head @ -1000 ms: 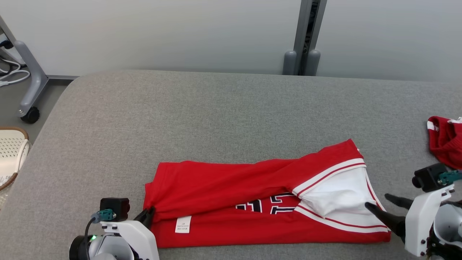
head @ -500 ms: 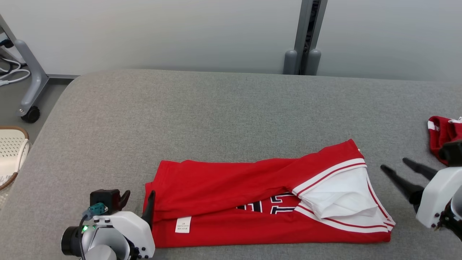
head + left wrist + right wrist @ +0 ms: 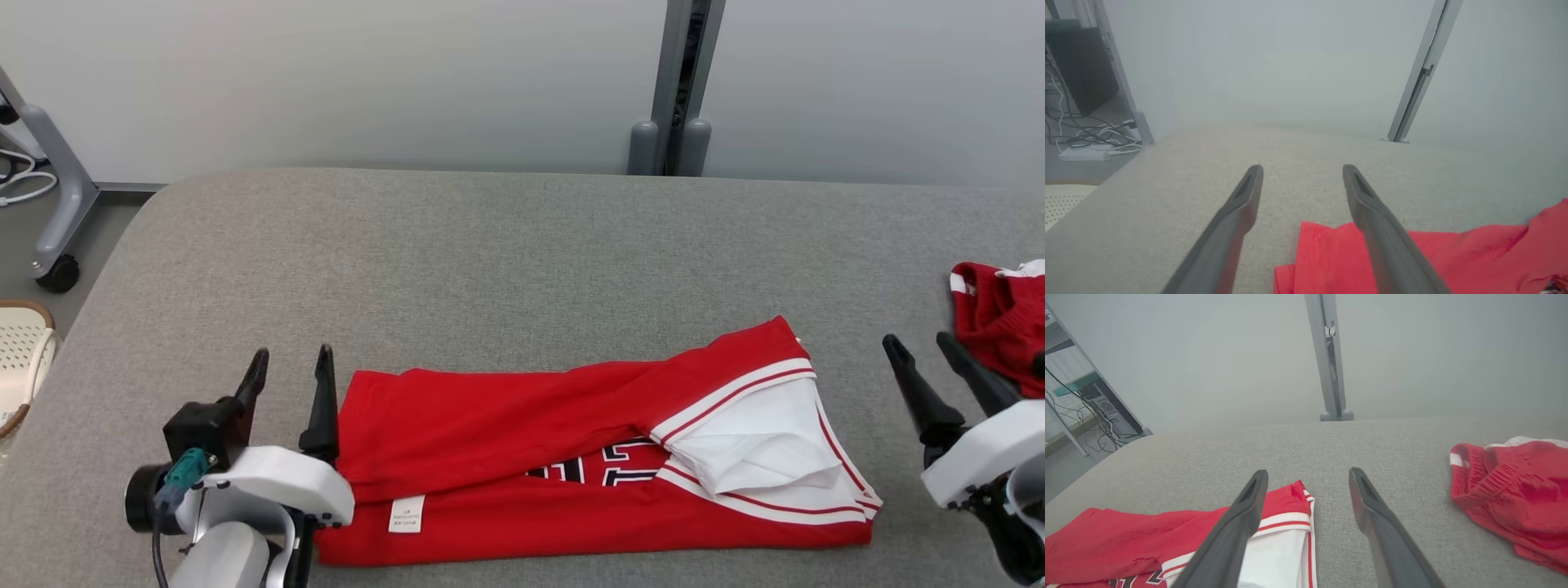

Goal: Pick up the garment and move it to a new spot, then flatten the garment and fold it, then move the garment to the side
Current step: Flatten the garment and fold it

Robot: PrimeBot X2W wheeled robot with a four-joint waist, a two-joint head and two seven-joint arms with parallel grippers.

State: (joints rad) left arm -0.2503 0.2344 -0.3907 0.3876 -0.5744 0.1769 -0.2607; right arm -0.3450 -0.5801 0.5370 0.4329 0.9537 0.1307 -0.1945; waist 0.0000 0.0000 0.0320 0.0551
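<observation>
The garment is a red jersey with white trim and dark lettering, folded into a long band on the grey padded table. Its left end shows as red cloth in the left wrist view, its white-trimmed right end in the right wrist view. My left gripper stands open just left of the jersey's left edge, holding nothing. My right gripper stands open to the right of the jersey's right end, apart from it, with nothing between its fingers.
A second red garment lies crumpled at the table's right edge, close to my right gripper; it shows as a red heap in the right wrist view. A cream perforated basket sits off the table's left side. A wheeled stand and a grey post are behind.
My left gripper has let go of the jersey and opened; the right was already open. Each lifted and drew outward from its end of the cloth. The camera shifted slightly.
</observation>
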